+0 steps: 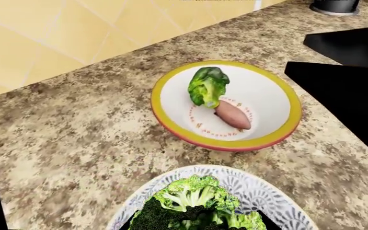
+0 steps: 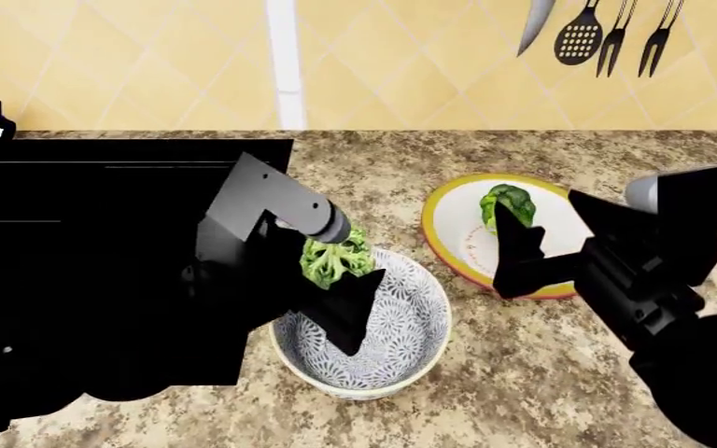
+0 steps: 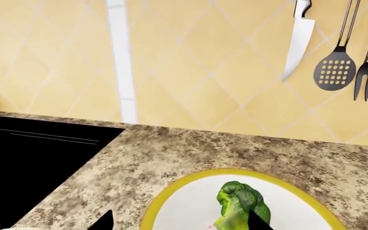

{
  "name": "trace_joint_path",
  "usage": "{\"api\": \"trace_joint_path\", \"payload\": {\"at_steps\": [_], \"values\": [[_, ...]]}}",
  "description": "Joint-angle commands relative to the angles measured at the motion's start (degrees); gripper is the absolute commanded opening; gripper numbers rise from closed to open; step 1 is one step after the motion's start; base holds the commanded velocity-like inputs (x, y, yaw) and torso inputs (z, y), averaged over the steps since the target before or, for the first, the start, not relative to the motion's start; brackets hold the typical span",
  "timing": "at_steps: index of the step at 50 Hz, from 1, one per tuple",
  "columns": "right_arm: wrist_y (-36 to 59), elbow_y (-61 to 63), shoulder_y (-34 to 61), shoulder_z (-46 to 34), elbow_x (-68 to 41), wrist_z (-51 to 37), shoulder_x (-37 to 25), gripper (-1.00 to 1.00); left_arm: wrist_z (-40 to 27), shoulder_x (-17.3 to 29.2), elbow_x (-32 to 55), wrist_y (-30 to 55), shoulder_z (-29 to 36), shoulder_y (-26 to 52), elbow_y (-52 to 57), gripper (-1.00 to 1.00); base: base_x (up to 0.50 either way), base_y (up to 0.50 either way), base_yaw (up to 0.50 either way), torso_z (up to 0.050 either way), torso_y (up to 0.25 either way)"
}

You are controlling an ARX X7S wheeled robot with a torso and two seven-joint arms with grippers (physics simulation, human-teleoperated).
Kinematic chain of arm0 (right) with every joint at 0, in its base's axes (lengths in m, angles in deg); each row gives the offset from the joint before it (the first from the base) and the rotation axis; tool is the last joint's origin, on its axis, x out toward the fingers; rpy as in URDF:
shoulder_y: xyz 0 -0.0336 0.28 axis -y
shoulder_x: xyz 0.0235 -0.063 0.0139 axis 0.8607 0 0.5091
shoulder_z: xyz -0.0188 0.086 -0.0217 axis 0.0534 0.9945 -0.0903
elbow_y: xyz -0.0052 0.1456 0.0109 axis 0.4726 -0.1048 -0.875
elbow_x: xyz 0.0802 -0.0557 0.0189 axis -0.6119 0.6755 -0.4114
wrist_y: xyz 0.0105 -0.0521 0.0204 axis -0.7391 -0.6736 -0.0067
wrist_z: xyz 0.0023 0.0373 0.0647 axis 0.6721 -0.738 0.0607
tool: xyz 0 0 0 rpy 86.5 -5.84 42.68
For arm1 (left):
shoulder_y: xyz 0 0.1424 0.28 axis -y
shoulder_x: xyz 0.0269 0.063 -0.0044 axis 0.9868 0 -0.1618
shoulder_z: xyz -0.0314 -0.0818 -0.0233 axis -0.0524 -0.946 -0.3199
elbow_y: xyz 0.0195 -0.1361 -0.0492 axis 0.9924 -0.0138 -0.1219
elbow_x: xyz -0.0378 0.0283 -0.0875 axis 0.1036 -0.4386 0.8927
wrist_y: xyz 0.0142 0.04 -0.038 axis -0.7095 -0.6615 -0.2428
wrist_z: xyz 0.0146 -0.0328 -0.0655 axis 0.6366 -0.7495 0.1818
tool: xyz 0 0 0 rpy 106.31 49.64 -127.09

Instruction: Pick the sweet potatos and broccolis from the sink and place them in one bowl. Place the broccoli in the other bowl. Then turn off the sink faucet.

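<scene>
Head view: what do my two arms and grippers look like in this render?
Both render almost solid black, angular and flat-faced. The left gripper has pointed, wedge-shaped black fingers, with a grey cylindrical joint on the arm behind it. The right gripper has similar black pointed fingers; a grey rounded part shows near its arm's upper end. No cables or markings are visible.

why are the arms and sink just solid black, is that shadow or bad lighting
Not shadow: in the head view the left gripper, right gripper and sink render as flat black silhouettes with hard edges, while the granite counter stays evenly lit. Left wrist view: the yellow-rimmed bowl is sharp, without glare. Right wrist view: the hanging knife is crisp, no blur.
</scene>
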Motion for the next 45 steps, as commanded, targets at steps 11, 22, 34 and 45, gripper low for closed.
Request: {"api": "trace_joint_path", "payload": {"at_steps": [11, 22, 34, 45], "values": [[0.0, 0.0, -0.4, 0.4, -1.0, -0.7, -0.3, 1.00, 3.2, -4.4, 0.1, 1.8, 3.6, 1.7, -5.0, -1.00, 0.00, 0.00, 0.00, 0.000, 0.001], [0.0, -0.3, -0.6, 0.5, -1.2, -1.1, -0.3, 1.00, 3.7, -4.8, -1.8, 1.4, 4.8, 0.6, -6.9, -1.00, 0.00, 0.00, 0.00, 0.000, 0.000], [0.3, -0.6, -0.1, 0.1, -1.5, -1.3, -0.2, 1.00, 5.0, -5.4, -2.9, 1.3, 5.9, 0.1, -7.0, -1.00, 0.00, 0.00, 0.00, 0.000, 0.000], [0.0, -1.1, -0.5, -0.2, -1.0, -0.9, 0.0, 1.00, 5.2, -5.4, -3.1, 1.1, 6.1, 0.2, -7.4, -1.00, 0.00, 0.00, 0.00, 0.000, 0.000]]}}
